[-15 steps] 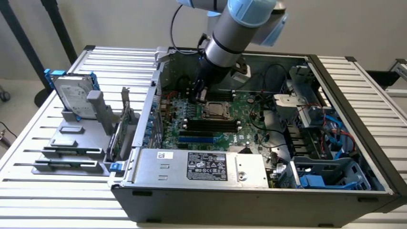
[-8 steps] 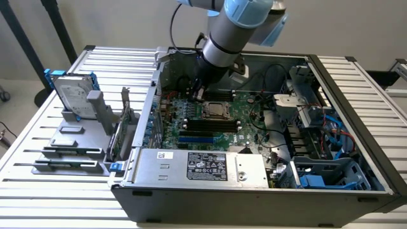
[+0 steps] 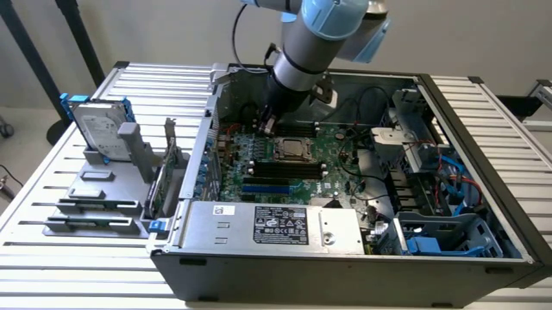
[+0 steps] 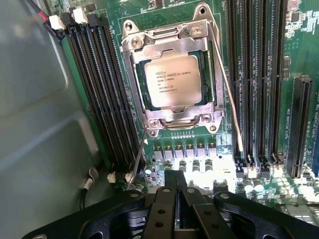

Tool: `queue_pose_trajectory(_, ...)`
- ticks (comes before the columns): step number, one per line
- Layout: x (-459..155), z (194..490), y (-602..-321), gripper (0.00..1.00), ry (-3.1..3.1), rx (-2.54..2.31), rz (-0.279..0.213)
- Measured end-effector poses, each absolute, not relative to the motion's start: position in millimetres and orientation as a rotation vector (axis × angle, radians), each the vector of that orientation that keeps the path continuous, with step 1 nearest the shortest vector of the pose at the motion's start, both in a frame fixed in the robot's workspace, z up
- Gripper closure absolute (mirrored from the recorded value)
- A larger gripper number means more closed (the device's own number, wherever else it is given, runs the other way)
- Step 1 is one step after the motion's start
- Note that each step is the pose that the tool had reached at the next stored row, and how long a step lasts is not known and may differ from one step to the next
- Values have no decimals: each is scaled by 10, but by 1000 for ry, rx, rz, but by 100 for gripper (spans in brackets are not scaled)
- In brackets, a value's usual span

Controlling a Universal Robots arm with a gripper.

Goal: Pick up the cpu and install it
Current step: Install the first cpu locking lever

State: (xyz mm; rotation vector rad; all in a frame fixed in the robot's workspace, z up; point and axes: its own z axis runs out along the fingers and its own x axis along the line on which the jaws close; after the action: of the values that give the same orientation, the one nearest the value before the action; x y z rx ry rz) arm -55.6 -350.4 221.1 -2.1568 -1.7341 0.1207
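Note:
The cpu (image 4: pixel 173 80) is a small square chip with a silvery top and printed text. It lies flat in the motherboard socket, with the metal socket frame (image 4: pixel 130 69) down around its edges. In the exterior view the cpu (image 3: pixel 296 148) sits mid-board inside the open computer case. My gripper (image 4: pixel 175 175) hovers a short way off the socket's edge, over a row of small board components. Its black fingers are pressed together, shut, with nothing between them. In the exterior view my gripper (image 3: pixel 265 124) reaches down into the case just left of the socket.
Black memory slots (image 4: pixel 102 94) flank the socket on both sides. A thin wire lever (image 4: pixel 230 99) runs along the frame. The case wall (image 3: pixel 207 139), the power supply box (image 3: pixel 276 225) and drive cages (image 3: pixel 431 161) hem in the board. A hard drive in a blue frame (image 3: pixel 99 126) stands on a grey fixture outside.

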Motion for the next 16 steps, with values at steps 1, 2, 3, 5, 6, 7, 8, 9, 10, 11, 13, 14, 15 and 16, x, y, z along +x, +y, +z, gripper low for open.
queue_pose_trajectory(1, -557, 2211, -3504, 89, -1723, -2165, 119)
queue_pose_trajectory(2, -561, 2211, -3504, 89, -1713, -2170, 117)
queue_pose_trajectory(3, -567, 2211, -3504, 89, -1706, -2174, 116)
queue_pose_trajectory(5, -582, 2213, -3504, 89, -1697, -2178, 113)
queue_pose_trajectory(6, -587, 2217, -3504, 89, -1691, -2178, 111)
queue_pose_trajectory(7, -589, 2222, -3504, 89, -1685, -2178, 106)
queue_pose_trajectory(8, -590, 2227, -3505, 89, -1679, -2176, 101)
queue_pose_trajectory(9, -592, 2232, -3506, 89, -1674, -2174, 96)
queue_pose_trajectory(10, -594, 2237, -3507, 89, -1670, -2173, 92)
queue_pose_trajectory(11, -596, 2243, -3507, 89, -1666, -2173, 89)
queue_pose_trajectory(13, -599, 2261, -3509, 89, -1660, -2172, 84)
queue_pose_trajectory(14, -602, 2274, -3510, 89, -1657, -2173, 82)
queue_pose_trajectory(15, -605, 2289, -3511, 89, -1654, -2175, 81)
queue_pose_trajectory(16, -608, 2303, -3512, 89, -1651, -2177, 81)
